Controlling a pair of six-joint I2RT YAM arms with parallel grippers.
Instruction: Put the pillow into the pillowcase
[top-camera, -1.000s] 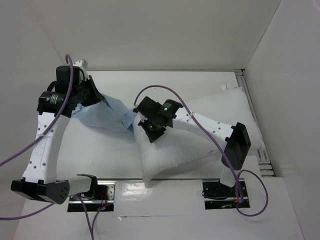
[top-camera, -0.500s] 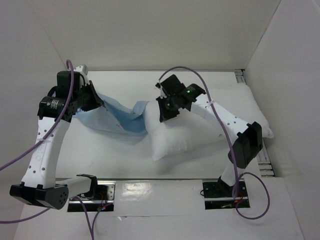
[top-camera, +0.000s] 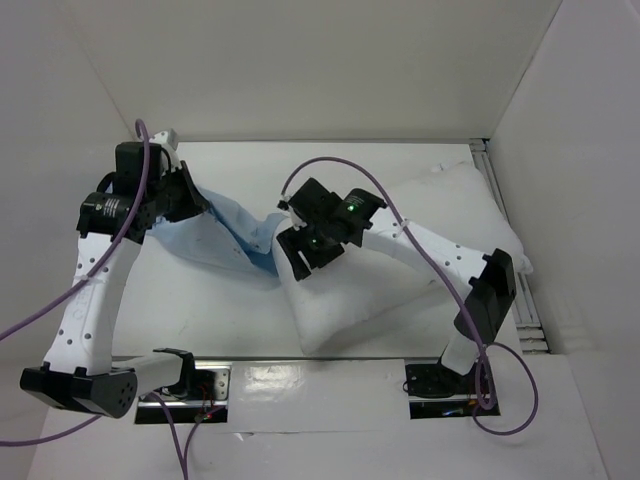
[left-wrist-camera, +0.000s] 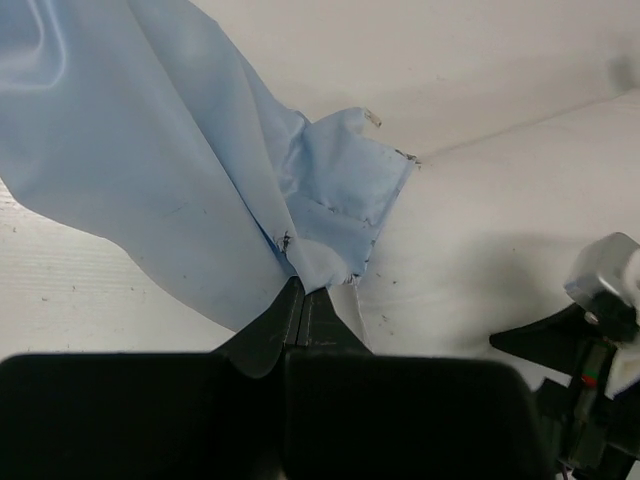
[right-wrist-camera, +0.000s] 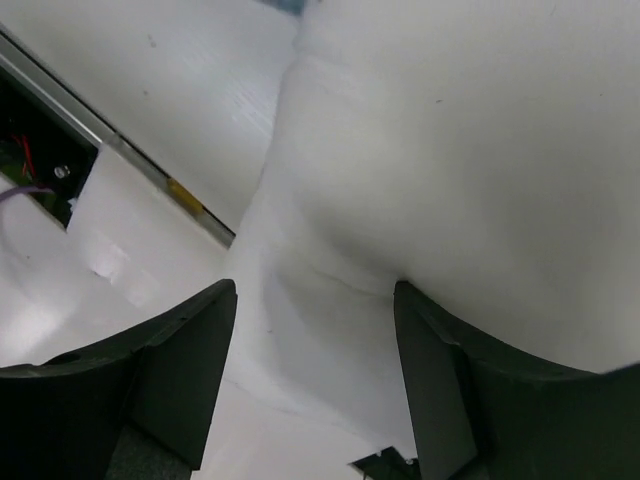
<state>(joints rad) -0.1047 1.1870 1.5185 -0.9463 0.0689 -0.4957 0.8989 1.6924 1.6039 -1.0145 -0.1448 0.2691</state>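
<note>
The left tool (left-wrist-camera: 303, 290) is pinched tight on the hem of the pillowcase (left-wrist-camera: 200, 180) and lifts that edge off the desk (top-camera: 200, 310), so the blue cloth hangs in a slack slope toward the middle. This looks meant to keep the mouth raised and facing the pillow (top-camera: 345, 305). From above, the pillowcase lies on the left half of the desk, and its low end touches the far part of the pillow's left end. I cannot tell whether the mouth is actually open there. The right tool (right-wrist-camera: 315, 370) straddles a thick fold of the pillow near that same place. Its two fingers are opening wide, and creases run toward them, so it seems to be letting go of the pillow. The pillow lies aslant across the right half of the desk, wholly outside the pillowcase. No brand, label or writing can be read anywhere. The cloth shows only small dark specks.
</note>
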